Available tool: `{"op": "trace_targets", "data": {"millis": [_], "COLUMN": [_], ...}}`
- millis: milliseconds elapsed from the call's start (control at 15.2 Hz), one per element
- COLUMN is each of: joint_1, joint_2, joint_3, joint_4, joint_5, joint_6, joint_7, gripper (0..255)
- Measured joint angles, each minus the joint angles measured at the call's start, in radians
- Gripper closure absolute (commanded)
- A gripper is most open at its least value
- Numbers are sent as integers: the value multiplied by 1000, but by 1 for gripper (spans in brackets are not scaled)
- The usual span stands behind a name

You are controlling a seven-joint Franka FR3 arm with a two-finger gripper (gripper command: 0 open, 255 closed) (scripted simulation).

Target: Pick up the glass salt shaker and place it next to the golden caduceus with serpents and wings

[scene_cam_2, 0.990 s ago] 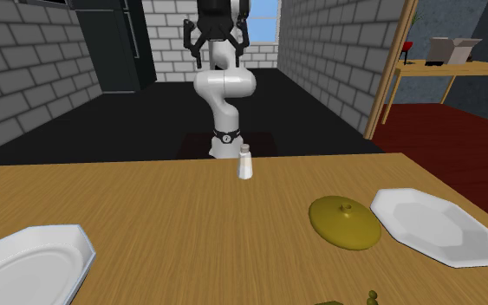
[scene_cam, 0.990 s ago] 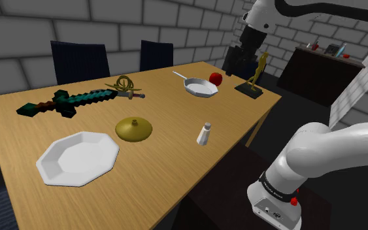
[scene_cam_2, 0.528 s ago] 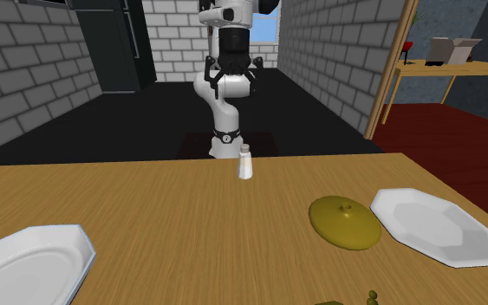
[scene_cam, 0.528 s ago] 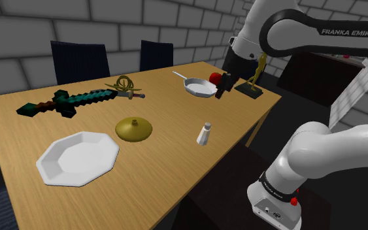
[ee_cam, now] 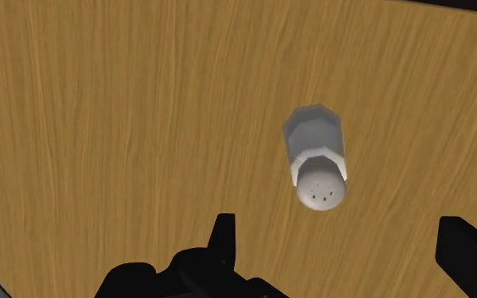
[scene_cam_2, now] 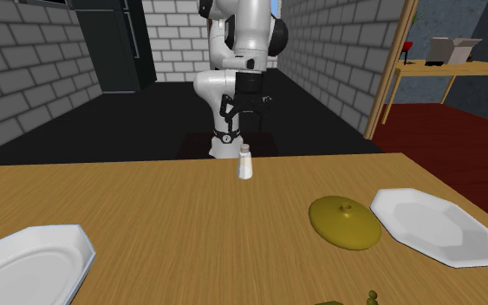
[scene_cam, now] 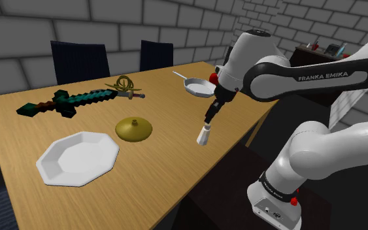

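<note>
While the gripper [ee_cam: 346, 245] hangs just above the shaker [ee_cam: 317, 161], its two fingers [ee_cam: 224, 235] stand wide apart and hold nothing. Seen from the wrist, the shaker stands upright on the table [ee_cam: 101, 127], past the fingertips and in line with the gap between them, touched by neither.

In the shoulder view the gripper [scene_cam: 208, 121] comes down slanted from one o'clock, with its tips close over the shaker's [scene_cam: 203, 134] cap. The shaker is pale, with a rounded dotted cap, and stands near the table's [scene_cam: 176, 176] edge on the stand's side.

Taking the shaker as the centre of a clock in that view:
- The gold lid [scene_cam: 134, 129] lies at nine o'clock.
- The white plate [scene_cam: 78, 157] lies at about eight, farther out.
- The pan [scene_cam: 197, 86] lies at twelve, partly behind the arm.
- The gold caduceus [scene_cam: 126, 84] lies flat at about ten, well apart from the shaker.
- The dark green sword [scene_cam: 65, 99] lies beyond the caduceus, close to nine.

Two dark chairs [scene_cam: 78, 62] stand behind the table's far edge, against a grey brick wall [scene_cam: 176, 23].
</note>
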Motion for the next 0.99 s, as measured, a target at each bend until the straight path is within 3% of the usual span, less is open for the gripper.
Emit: {"op": "trace_targets", "data": {"millis": [528, 990], "joint_1": [-5, -7], "joint_2": [90, 105], "joint_3": [26, 27], "joint_4": [-90, -100], "joint_5": [-7, -9], "joint_6": [185, 210], "joint_7": [10, 11], "gripper": [0, 0]}}
